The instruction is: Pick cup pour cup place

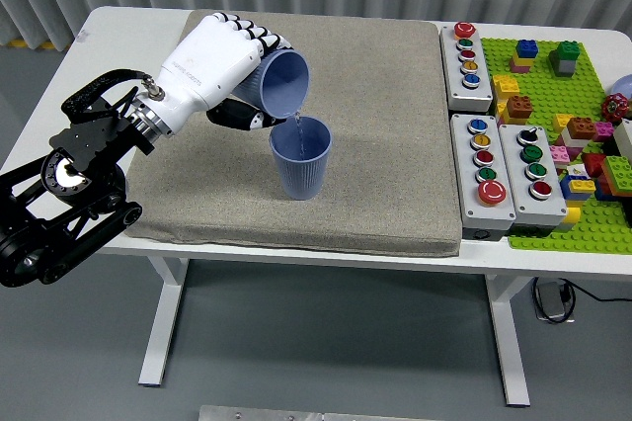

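Left hand (212, 60) wrapped around tilted blue cup (279, 83), thin stream falling into standing cup (300, 157) on grey mat (385, 125); pickup done, pour underway, placing remains

Two blue cups (301, 159), three button boxes (485, 159), one green baseplate (563, 228).

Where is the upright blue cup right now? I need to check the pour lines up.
In the head view, the upright blue cup stands left of centre on the grey mat, directly below the tilted cup held by the left robot hand.
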`<control>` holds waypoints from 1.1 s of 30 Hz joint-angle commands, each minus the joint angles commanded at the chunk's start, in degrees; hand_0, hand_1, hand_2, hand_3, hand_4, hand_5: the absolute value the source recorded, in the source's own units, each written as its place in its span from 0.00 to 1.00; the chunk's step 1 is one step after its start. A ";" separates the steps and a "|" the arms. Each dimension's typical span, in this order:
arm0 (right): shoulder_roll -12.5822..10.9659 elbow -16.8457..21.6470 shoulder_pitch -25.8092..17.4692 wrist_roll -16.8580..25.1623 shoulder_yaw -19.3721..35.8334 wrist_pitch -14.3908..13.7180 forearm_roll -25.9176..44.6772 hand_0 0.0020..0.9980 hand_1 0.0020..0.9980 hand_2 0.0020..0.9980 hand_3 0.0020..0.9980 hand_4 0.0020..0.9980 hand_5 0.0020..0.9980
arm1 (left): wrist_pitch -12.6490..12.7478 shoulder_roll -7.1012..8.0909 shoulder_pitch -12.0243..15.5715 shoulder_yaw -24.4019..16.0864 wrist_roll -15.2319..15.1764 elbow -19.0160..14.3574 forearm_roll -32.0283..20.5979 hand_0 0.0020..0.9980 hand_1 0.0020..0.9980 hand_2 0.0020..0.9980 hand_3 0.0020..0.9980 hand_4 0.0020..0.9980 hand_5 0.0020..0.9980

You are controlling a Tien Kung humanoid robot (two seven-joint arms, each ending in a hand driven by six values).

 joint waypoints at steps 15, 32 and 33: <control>0.08 0.02 -0.34 -0.06 -0.03 0.00 -0.03 0.70 0.67 0.61 0.61 0.00 0.30 | 1.09 1.49 -1.29 2.52 1.31 -0.33 0.00 0.42 0.48 0.54 0.50 0.69 0.07; 0.18 0.04 -0.62 -0.06 0.02 -0.02 -0.05 0.70 0.67 0.61 0.61 0.00 0.30 | 1.38 1.47 -1.82 3.52 1.97 0.29 0.00 0.42 0.48 0.53 0.50 0.68 0.05; 0.18 0.04 -0.59 -0.06 0.00 -0.04 -0.01 0.70 0.67 0.61 0.61 0.00 0.30 | 1.41 1.46 -1.87 3.50 1.98 0.32 0.00 0.42 0.48 0.53 0.50 0.68 0.05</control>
